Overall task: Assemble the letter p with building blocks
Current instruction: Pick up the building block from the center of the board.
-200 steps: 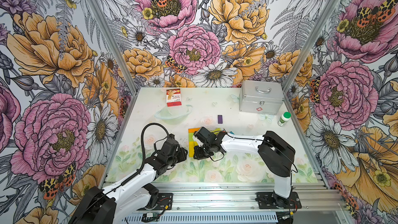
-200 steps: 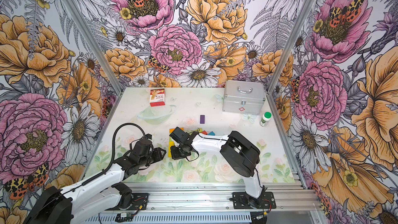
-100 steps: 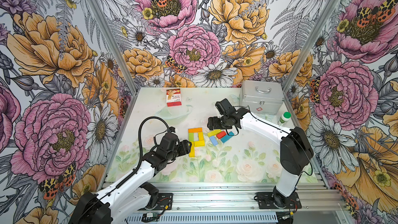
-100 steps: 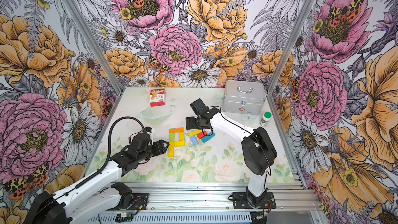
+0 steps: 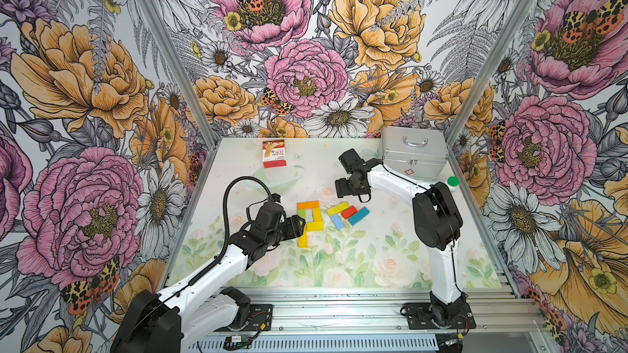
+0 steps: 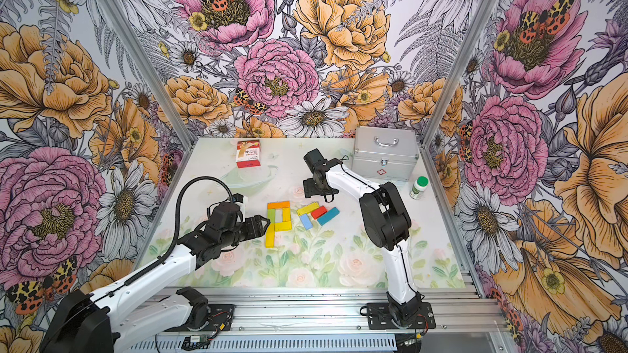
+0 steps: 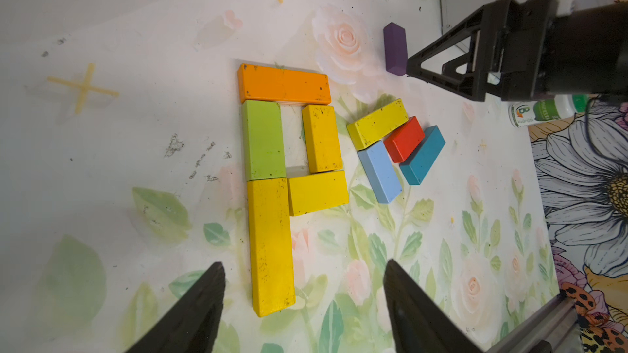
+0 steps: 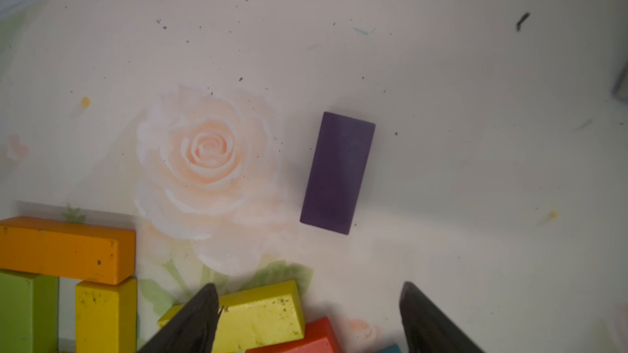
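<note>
Five building blocks lie flat as a letter P: orange point(image 5: 308, 204) on top, green point(image 5: 301, 214), two yellow point(image 7: 321, 137) and a long yellow stem point(image 7: 270, 246). Beside it sit loose blocks: yellow-green point(image 5: 338, 208), red point(image 5: 349, 212), light blue point(image 5: 337, 222) and teal point(image 5: 358, 216). A purple block point(image 8: 338, 173) lies apart, farther back. My left gripper point(image 7: 304, 264) is open, its fingers either side of the stem's near end without touching it. My right gripper point(image 8: 309, 285) hovers open between the loose blocks and the purple one, holding nothing.
A silver case point(image 5: 413, 154) stands at the back right, with a green-capped bottle point(image 5: 452, 183) beside it. A red-and-white card box point(image 5: 274, 153) is at the back, and a clear bowl point(image 5: 275, 178) sits in front of it.
My right arm has swung from over the P back toward the case, uncovering the letter. My left gripper has stayed beside the stem. Both grippers have opened.
</note>
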Tool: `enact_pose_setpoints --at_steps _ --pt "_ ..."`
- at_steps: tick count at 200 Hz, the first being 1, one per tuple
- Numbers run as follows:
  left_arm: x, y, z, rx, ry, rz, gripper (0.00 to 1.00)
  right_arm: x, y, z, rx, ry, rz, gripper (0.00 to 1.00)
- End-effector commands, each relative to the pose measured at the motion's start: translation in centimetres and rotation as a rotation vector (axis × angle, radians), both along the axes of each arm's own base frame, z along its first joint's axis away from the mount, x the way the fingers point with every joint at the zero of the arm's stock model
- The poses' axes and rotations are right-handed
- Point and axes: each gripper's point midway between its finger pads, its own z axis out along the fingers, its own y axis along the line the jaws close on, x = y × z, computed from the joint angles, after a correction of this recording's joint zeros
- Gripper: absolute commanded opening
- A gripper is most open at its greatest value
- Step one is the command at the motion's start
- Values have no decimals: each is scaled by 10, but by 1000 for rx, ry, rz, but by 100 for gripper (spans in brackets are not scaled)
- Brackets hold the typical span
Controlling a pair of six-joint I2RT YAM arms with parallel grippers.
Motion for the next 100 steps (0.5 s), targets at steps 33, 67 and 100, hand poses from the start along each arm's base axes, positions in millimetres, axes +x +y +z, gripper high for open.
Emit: enact_pose_setpoints --at_steps 33,67,100 --pt "5 -4 1 0 2 -25 74 -30 15 -8 -34 28 94 88" --pt "5 -4 -2 7 6 -32 74 -42 25 -12 -9 41 138 98" --pt "4 -1 -7 8 16 -20 75 -48 30 -10 27 21 156 99"
